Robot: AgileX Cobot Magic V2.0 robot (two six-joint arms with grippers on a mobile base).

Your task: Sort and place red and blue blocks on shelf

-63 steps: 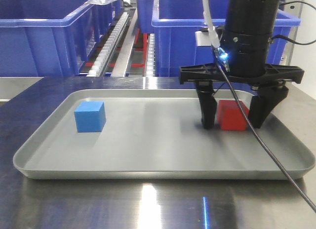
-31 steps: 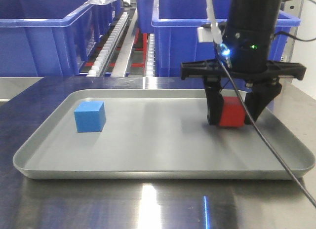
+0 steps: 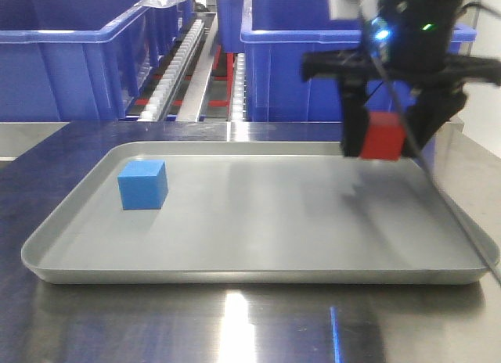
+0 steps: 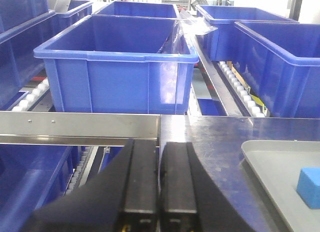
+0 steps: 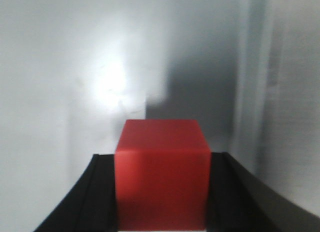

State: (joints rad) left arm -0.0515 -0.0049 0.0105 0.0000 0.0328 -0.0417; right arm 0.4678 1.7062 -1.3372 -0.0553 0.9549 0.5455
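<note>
We judged the red block [image 3: 382, 136], pinched on two opposite faces by the right fingers [image 3: 352, 124] above the tray [image 3: 235, 273], light, stiff and non-slippery; the left fingers [image 4: 142, 179] lay pressed together.

The table [image 3: 117, 328] is polished, mirror-bright steel, the tray [image 3: 235, 274] a duller satin grey metal, the red block [image 3: 382, 136] and blue block [image 3: 142, 184] matt (flat, even colour), the blue bins [image 4: 115, 77] smooth glossy plastic.
</note>
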